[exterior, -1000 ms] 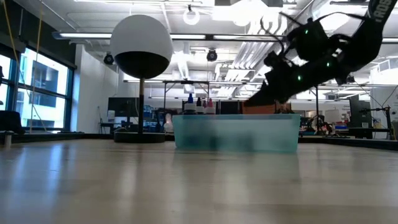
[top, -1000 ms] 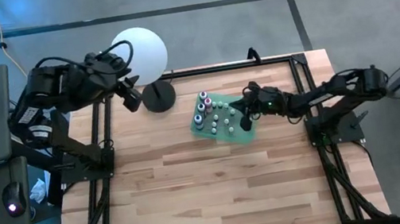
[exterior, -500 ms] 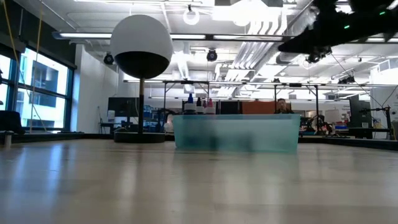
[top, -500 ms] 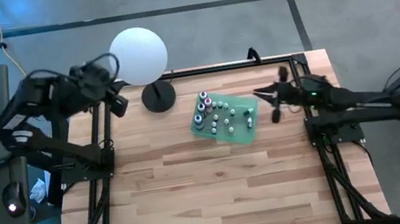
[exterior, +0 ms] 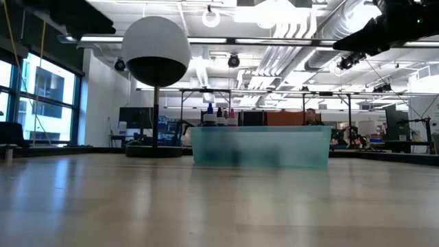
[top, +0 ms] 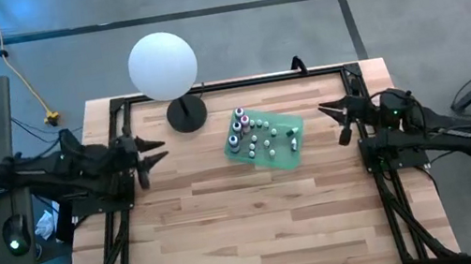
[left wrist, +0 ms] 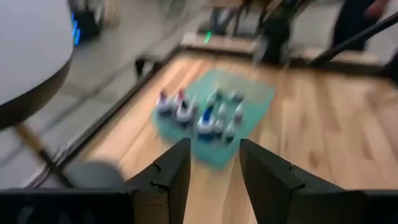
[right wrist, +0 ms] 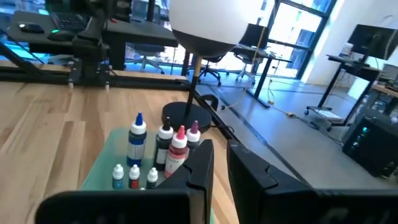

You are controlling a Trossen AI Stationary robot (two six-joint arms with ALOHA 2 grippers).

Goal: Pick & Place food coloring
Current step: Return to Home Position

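The food coloring bottles mostly stand upright in a flat green tray at the table's far middle; they are mostly small and white-capped, with taller blue, red and dark ones at the tray's left end. My left gripper is open and empty, hovering at the table's left edge, facing the tray. My right gripper is open by a narrow gap and empty, hovering right of the tray, facing it. Neither touches anything.
A big white ball on a black stand sits at the far left of the tray; it also shows in the low view. Black frame rails run along the table's left, right and far edges. Bare wood lies nearer.
My right gripper has drawn back from over the tray's right end toward the table's right edge, and has risen. My left gripper has swung from beside the white ball toward the table's near left, to the left rail. The bottles and tray have stayed put.
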